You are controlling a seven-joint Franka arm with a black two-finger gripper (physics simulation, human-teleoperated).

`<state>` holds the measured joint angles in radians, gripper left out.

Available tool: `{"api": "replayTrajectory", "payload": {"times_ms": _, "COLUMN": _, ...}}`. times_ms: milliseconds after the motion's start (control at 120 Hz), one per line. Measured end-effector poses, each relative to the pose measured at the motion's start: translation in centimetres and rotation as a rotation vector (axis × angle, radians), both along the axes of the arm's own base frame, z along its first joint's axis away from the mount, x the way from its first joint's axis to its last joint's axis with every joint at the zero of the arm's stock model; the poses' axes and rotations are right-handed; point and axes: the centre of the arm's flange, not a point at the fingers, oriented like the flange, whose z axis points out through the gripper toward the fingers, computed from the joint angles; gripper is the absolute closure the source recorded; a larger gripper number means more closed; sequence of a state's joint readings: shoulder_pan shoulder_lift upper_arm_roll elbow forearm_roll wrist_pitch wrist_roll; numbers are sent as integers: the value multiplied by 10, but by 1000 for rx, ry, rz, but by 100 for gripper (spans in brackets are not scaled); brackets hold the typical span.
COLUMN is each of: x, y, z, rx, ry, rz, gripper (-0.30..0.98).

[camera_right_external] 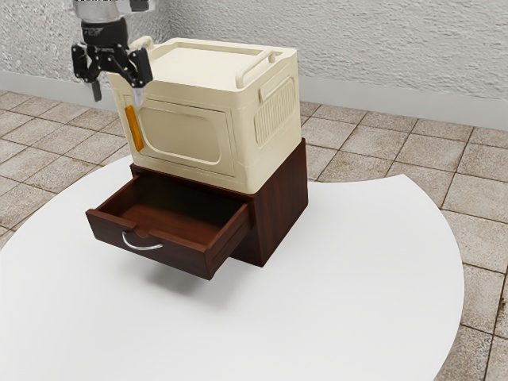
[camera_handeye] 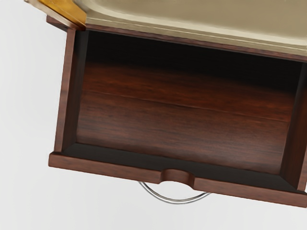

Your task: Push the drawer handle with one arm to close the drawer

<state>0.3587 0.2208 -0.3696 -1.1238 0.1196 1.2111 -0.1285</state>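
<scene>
Well below the gripper [camera_right_external: 117, 101], at left of centre in the exterior view: the handle [camera_right_external: 141, 245], a thin curved bar on the outer face of the drawer [camera_right_external: 181, 252]. Gripper high in the upper left of the same frame, pointing down, near the upper part of the box [camera_right_external: 198, 164], well apart from the handle. Released, spread wide, with nothing in its grasp.

Long axis of the handle along the drawer front, slanting slightly from left down to right in the exterior view; so across the line of the push, not along it. Drawer well out of the cabinet [camera_right_external: 279, 202], jutting over the table [camera_right_external: 341, 309] toward the lower left of the frame. Closing direction, then: back toward the upper right, under the box.

Next, by judgement: descend past the drawer's rim to the outer side of the handle, then push squarely inward. Best kept near the handle's middle, to avoid skewing the drawer. Main risk: coming down too far inward, into the open drawer, with no face to push.
</scene>
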Motion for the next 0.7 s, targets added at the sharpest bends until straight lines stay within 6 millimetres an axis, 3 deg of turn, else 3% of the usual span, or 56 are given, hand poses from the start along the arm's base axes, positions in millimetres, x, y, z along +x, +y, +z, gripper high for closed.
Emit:
{"api": "replayTrajectory", "payload": {"times_ms": 258, "x": 7, "y": 9, "z": -3, "rx": -43, "ry": -37, "rz": -53, "gripper": 0}}
{"api": "replayTrajectory", "payload": {"times_ms": 292, "x": -15, "y": 5, "z": 44, "rx": -23, "ry": -126, "rz": -56, "gripper": 0}}
{"api": "replayTrajectory", "payload": {"times_ms": 342, "x": -61, "y": -19, "z": 109, "rx": 6, "ry": -232, "rz": -76, "gripper": 0}}
{"api": "replayTrajectory", "payload": {"times_ms": 417, "x": -114, "y": -66, "z": 153, "rx": 6, "ry": -281, "rz": -113, "gripper": 0}}
{"api": "replayTrajectory", "payload": {"times_ms": 458, "x": -142, "y": -87, "z": 163, "rx": 16, "ry": -277, "rz": -121, "gripper": 0}}
{"api": "replayTrajectory", "payload": {"times_ms": 508, "x": -196, "y": -100, "z": 127, "rx": 83, "ry": -203, "rz": -49, "gripper": 0}}
{"api": "replayTrajectory", "payload": {"times_ms": 550, "x": -249, "y": -110, "z": 70, "rx": 113, "ry": -148, "rz": -4, "gripper": 1}}
{"api": "replayTrajectory", "payload": {"times_ms": 575, "x": -271, "y": -109, "z": 36, "rx": 113, "ry": -125, "rz": 15, "gripper": 1}}
{"api": "replayTrajectory", "payload": {"times_ms": 625, "x": -290, "y": -104, "z": -24, "rx": 99, "ry": -92, "rz": 35, "gripper": 4}}
{"api": "replayTrajectory", "payload": {"times_ms": 700, "x": -298, "y": -92, "z": -86, "rx": 79, "ry": -82, "rz": 59, "gripper": 16}}
